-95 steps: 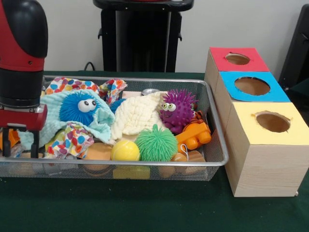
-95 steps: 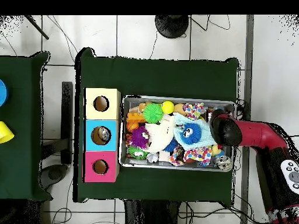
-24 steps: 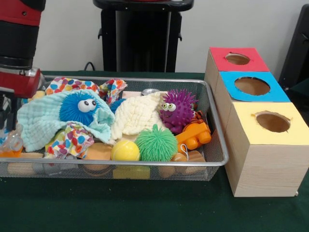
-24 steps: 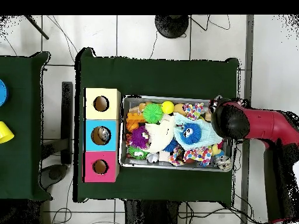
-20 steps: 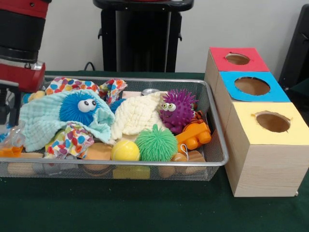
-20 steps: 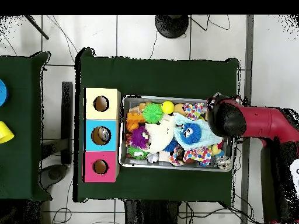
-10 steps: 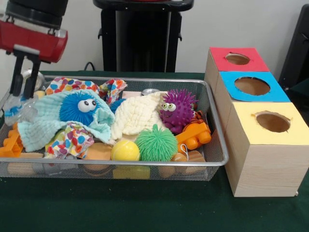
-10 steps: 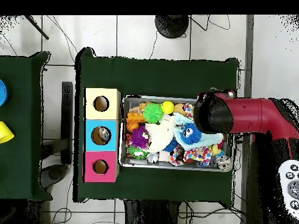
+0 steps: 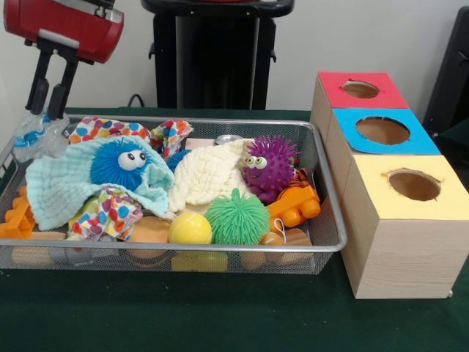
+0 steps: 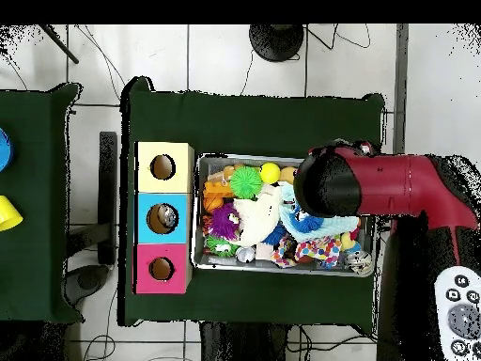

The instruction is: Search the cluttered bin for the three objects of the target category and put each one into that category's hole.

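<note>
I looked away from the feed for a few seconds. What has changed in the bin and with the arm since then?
The gripper has risen out of the wire bin at its end farthest from the boxes, lifting a crumpled clear plastic item with a blue part, pinched between its fingers. The arm has also swung over the bin toward the boxes. The blue fuzzy toy, cloths, balls and three boxes look unmoved.

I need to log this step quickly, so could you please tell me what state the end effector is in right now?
End effector: shut on a small clear crinkly object with a blue part, lifted above the wire bin.
</note>
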### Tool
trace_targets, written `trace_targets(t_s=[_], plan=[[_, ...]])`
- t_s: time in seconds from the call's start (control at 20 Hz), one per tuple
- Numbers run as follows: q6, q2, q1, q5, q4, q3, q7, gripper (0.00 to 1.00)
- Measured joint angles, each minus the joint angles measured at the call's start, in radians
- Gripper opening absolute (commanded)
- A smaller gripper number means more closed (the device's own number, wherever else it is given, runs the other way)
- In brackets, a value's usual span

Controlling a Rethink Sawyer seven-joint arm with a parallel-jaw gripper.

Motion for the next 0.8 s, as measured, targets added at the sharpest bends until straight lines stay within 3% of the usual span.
trace_targets(t_s=[0.45,0.8], plan=[[0.000,0.005,0.031,0.002,0.000,-0.059,0.000,0.00],[0.000,0.026,0.062,0.062,0.008,-0.095,0.000,0.00]])
